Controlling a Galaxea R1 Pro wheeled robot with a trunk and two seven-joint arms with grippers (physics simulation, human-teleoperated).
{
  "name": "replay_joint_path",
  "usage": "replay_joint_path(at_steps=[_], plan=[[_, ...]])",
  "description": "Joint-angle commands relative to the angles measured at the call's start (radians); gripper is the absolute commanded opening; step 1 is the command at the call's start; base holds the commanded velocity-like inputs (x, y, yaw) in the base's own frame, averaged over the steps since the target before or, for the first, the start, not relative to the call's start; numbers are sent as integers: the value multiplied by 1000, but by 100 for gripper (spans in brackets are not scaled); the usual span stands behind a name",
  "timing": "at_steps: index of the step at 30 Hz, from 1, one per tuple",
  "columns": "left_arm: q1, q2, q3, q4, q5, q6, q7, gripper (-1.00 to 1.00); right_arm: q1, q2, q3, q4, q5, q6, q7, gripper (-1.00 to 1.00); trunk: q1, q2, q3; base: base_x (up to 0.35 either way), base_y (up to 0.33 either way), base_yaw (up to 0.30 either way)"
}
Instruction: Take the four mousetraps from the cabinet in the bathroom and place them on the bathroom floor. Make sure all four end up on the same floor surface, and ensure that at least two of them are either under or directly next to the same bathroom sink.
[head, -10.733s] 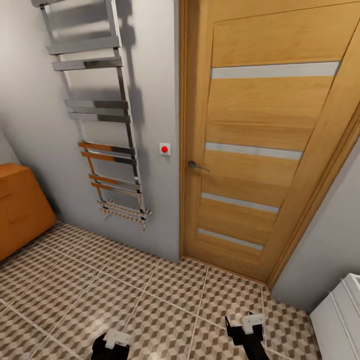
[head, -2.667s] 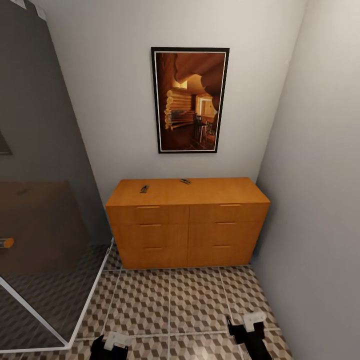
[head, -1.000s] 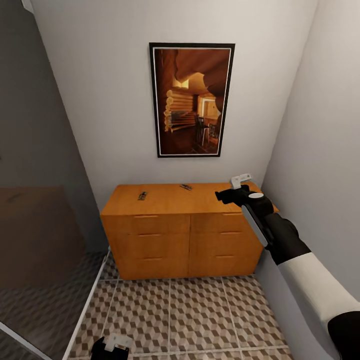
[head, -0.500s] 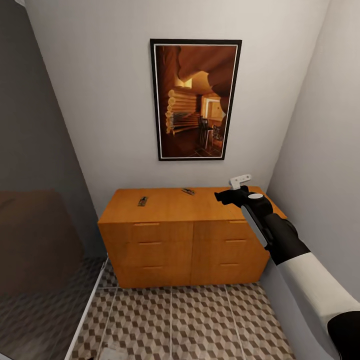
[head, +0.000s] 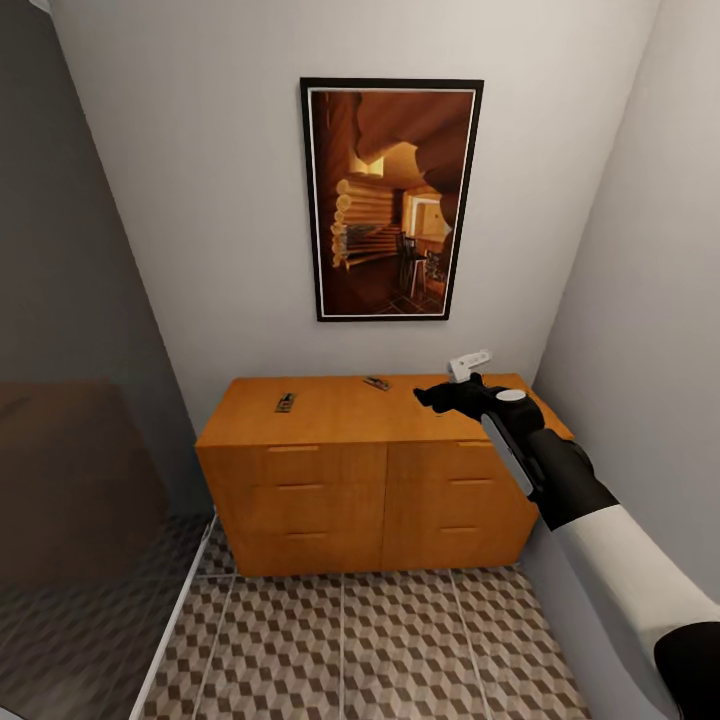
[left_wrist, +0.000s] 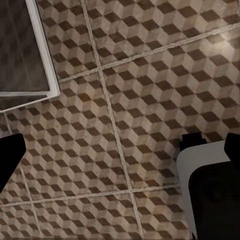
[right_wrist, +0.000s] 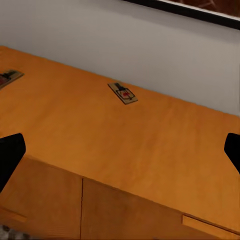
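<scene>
The orange-brown cabinet (head: 380, 490) stands against the back wall in the head view. Two mousetraps lie flat on its top, one near the left (head: 285, 402) and one toward the back middle (head: 377, 383). My right gripper (head: 428, 397) hovers open over the right part of the top, to the right of the nearer trap. In the right wrist view the middle mousetrap (right_wrist: 123, 93) lies ahead of the open right gripper (right_wrist: 120, 152), and the other mousetrap (right_wrist: 7, 77) sits at the frame's edge. The left gripper (left_wrist: 120, 150) hangs open above the bathroom floor (left_wrist: 140, 75). The sink is out of view.
A framed picture (head: 390, 200) hangs above the cabinet. The grey right wall (head: 650, 300) runs close beside my right arm. A dark glass shower enclosure (head: 70, 450) stands at the left, its white rim (left_wrist: 42, 55) on the tiles. Patterned floor (head: 400, 640) lies before the cabinet.
The view closed in on the cabinet over the last second. My right arm rose over the cabinet top and has since edged left toward the middle mousetrap. The mousetraps have not moved.
</scene>
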Motion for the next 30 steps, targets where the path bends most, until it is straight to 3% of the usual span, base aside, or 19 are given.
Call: replay_joint_path(at_steps=[1,6,10,16,30], plan=[[-1,1,-8,3,8,-6,0,100,-1,0,2,7,-7,0,4,100,1,-2,-2,0,0,0],[2,4,-8,3,7,-5,-1,100,-1,1,2,102,-4,-82,26,100,1,-2,-2,0,0,0],[3,3,-8,3,7,-5,-15,100,-1,-8,0,192,-5,-190,45,100,1,-2,-2,0,0,0],[3,4,-8,3,7,-5,-18,100,-1,-30,-1,207,-8,-208,131,100,1,-2,-2,0,0,0],[3,4,-8,3,7,-5,-18,100,-1,-31,-1,210,-8,-210,152,100,1,-2,-2,3,0,0]])
